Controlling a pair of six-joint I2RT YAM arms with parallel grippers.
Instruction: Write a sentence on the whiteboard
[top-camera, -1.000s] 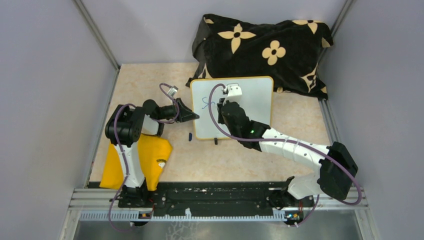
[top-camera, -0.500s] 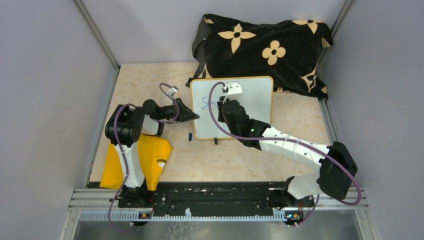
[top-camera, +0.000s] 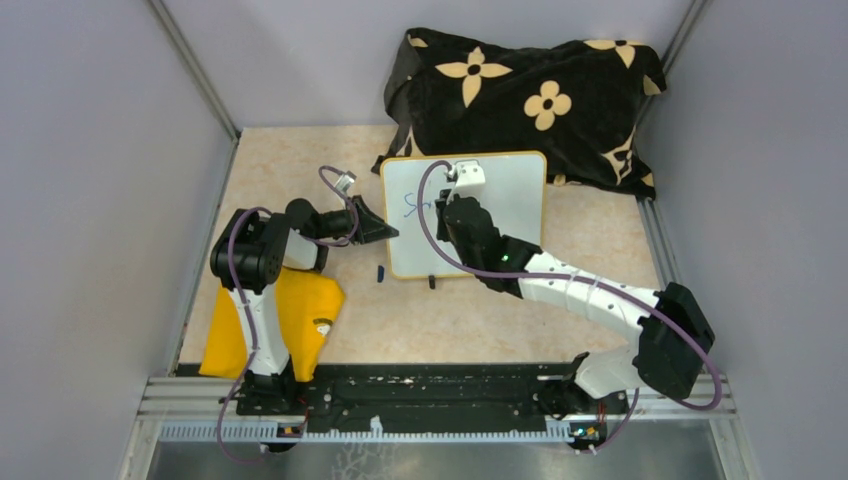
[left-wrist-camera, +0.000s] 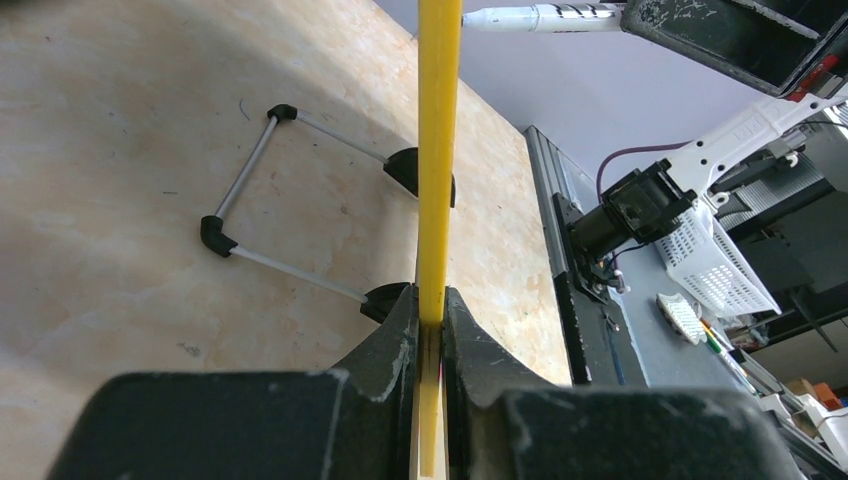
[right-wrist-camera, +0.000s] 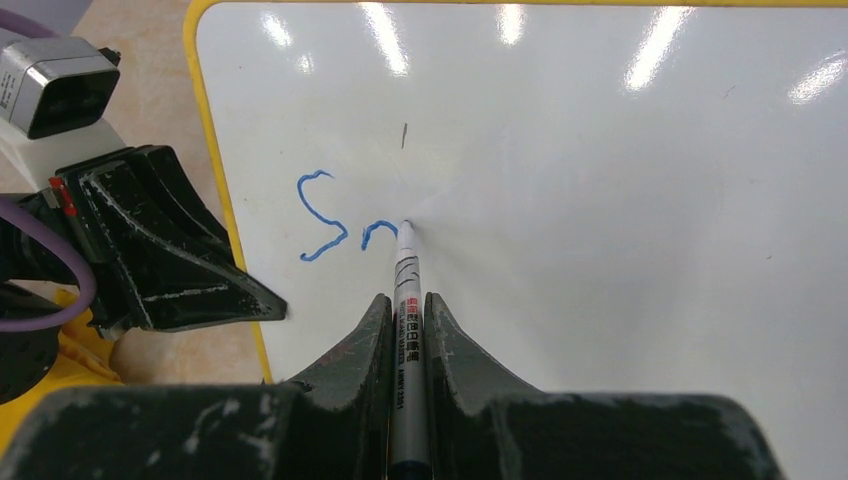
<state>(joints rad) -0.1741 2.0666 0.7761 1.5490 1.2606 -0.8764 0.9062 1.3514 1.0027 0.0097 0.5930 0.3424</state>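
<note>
With the flat white, yellow-rimmed whiteboard (top-camera: 510, 200) on the middle of the beige table (top-camera: 480, 320) and pinched at its 9 o'clock edge by the left gripper (left-wrist-camera: 431, 305), the right gripper (right-wrist-camera: 405, 320), clamped on a slim white marker (right-wrist-camera: 405, 265), may press too hard, shifting the board and spoiling the blue strokes (right-wrist-camera: 335, 225).

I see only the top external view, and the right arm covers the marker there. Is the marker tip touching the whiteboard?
Observer: It appears so. In the right wrist view the right gripper is shut on the marker, whose tip meets the whiteboard beside the blue writing.
Operator: Does the left gripper hold the board?
Observer: Yes. In the left wrist view the left gripper is pinching the yellow rim, seen edge-on.
</note>
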